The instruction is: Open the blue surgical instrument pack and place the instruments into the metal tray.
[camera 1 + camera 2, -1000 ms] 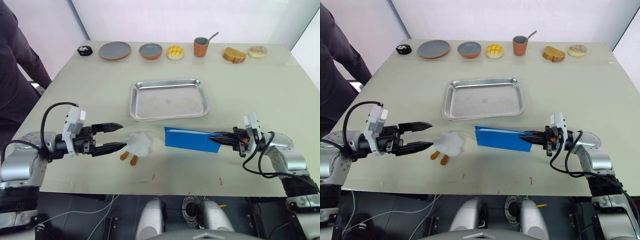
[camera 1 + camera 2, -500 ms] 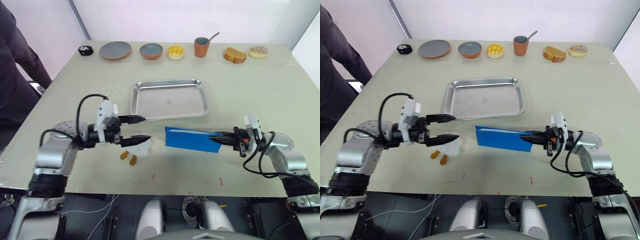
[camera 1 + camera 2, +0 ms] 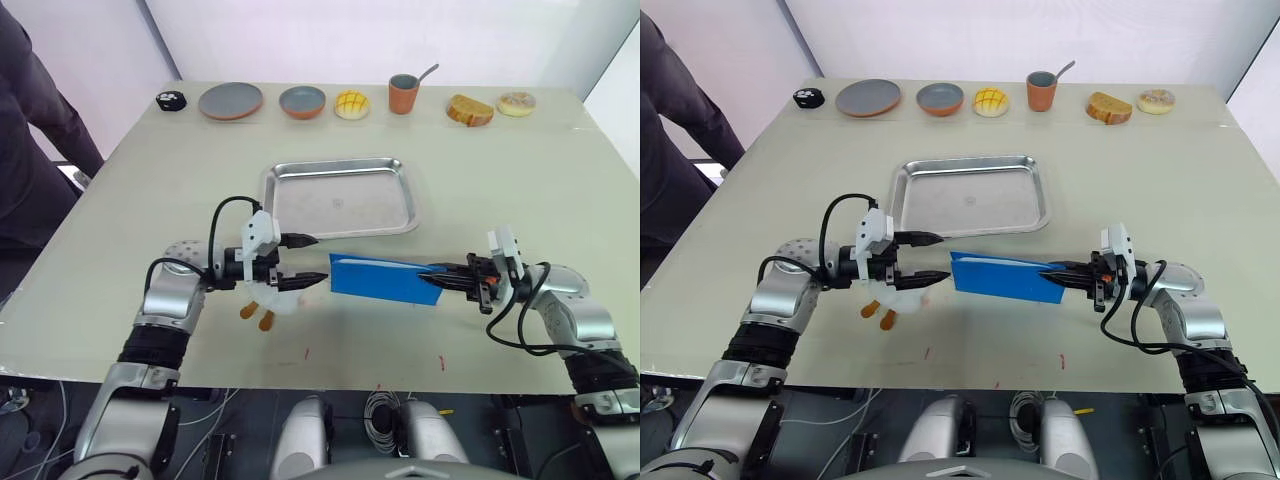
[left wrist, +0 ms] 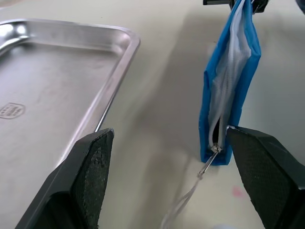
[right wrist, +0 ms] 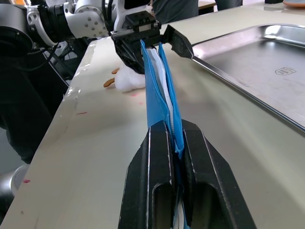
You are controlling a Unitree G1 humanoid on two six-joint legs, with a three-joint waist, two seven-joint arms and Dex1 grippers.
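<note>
The blue surgical instrument pack (image 3: 385,280) stands on its long edge just in front of the metal tray (image 3: 340,205), which is empty. My right gripper (image 3: 438,281) is shut on the pack's right end (image 5: 159,90). My left gripper (image 3: 318,259) is open, its fingertips level with the pack's left end, one on each side of it and not touching. In the left wrist view the pack (image 4: 231,90) shows a partly open zipper with a small pull (image 4: 215,150) and white lining. The instruments are hidden.
A white fluffy toy (image 3: 275,298) with orange feet lies under my left gripper. Along the far edge are a black object (image 3: 170,100), a grey plate (image 3: 230,100), a bowl (image 3: 302,101), a bun (image 3: 351,105), a cup (image 3: 403,94), bread (image 3: 469,110) and a donut (image 3: 516,103). A person (image 3: 30,130) stands at the left.
My left arm has swung right over the white toy, bringing its open fingers up to the pack's left end. The right gripper and the pack have stayed still.
</note>
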